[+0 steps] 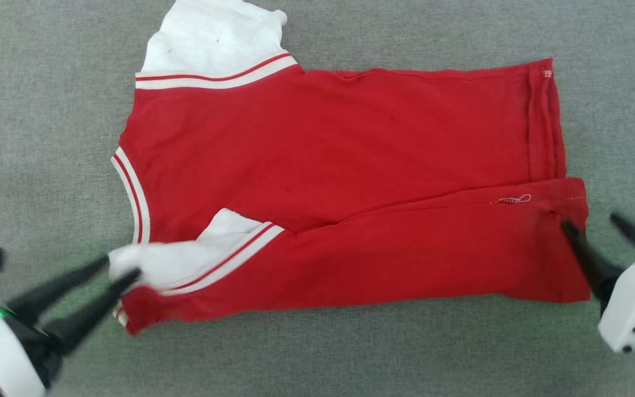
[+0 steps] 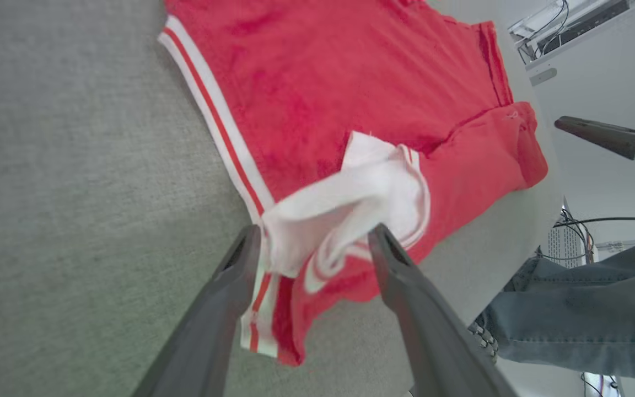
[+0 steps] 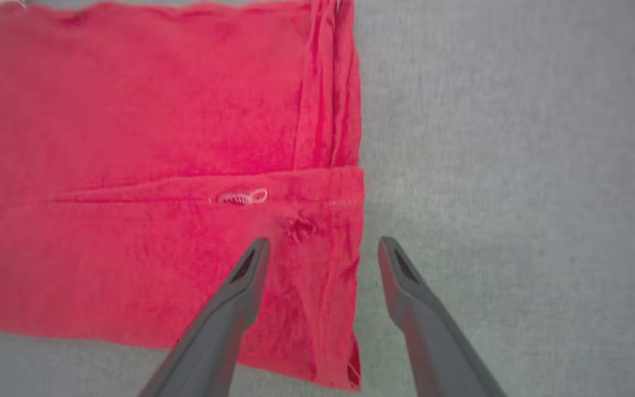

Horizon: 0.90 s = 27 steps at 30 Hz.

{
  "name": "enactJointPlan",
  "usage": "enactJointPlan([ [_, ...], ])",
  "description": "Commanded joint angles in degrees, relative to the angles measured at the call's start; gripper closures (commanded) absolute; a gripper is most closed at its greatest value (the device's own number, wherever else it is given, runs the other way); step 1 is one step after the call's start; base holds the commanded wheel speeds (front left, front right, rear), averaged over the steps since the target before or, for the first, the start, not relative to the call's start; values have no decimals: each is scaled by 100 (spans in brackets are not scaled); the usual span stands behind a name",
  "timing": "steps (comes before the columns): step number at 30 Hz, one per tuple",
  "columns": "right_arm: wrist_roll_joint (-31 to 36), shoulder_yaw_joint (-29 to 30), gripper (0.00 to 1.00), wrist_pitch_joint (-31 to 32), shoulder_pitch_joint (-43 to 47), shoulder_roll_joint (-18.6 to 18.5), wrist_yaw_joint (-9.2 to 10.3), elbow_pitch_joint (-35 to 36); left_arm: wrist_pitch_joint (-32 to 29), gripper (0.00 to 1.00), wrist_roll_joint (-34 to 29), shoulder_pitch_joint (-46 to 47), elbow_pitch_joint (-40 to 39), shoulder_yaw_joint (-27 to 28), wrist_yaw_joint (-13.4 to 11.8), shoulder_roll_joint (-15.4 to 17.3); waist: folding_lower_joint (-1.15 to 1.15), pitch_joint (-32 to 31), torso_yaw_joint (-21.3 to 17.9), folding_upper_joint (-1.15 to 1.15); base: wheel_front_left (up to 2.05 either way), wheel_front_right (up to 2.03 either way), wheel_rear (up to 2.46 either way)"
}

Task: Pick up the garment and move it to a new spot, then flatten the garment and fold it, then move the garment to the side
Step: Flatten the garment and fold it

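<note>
Left hand [image 1: 123, 266] spread astride white sleeve [image 1: 185, 262] end of garment [image 1: 350, 154]; right hand [image 1: 588, 220] spread, straddling hem [image 1: 577, 194]; grey bench [image 1: 47, 138] stretches beyond both edges.

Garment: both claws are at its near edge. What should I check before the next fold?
1. Near long edge of the garment folded over the body: ok.
2. Far sleeve tucked in: not ok, it sticks out past the body.
3. Left claw open astride the near sleeve: ok.
4. Right claw open astride the hem corner: ok.
5. Fingers touching cloth: cannot tell.
6. People away from the table: not ok, a person's leg is by its edge.
</note>
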State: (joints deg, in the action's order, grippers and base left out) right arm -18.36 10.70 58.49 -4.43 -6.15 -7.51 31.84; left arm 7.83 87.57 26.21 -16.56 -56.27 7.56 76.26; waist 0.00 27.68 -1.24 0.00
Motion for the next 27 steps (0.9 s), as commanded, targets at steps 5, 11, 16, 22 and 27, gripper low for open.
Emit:
enactJointPlan([
  [5,344,-212,0,-1200,-317,127,1,-272,535,0,15,120,821,330,-16,56,0,-37,-161,0,0,0,0],
  [11,659,-828,0,-3142,-558,276,1,-934,727,0,-50,650,1955,1014,-15,-308,0,87,-509,0,0,0,0],
  [16,659,-1345,0,-4534,-758,325,2,-1488,712,0,-609,1342,2755,1357,-15,-399,0,289,-951,0,0,0,0],
  [22,299,-1731,0,-5465,-923,323,1,-1976,-99,0,-1027,2321,3171,1286,-15,-329,0,567,-1541,0,0,0,0],
  [27,160,-1973,0,-5781,-932,326,1,-2112,-929,0,-1128,2935,3154,1131,-15,-187,0,755,-1863,0,0,0,0],
])
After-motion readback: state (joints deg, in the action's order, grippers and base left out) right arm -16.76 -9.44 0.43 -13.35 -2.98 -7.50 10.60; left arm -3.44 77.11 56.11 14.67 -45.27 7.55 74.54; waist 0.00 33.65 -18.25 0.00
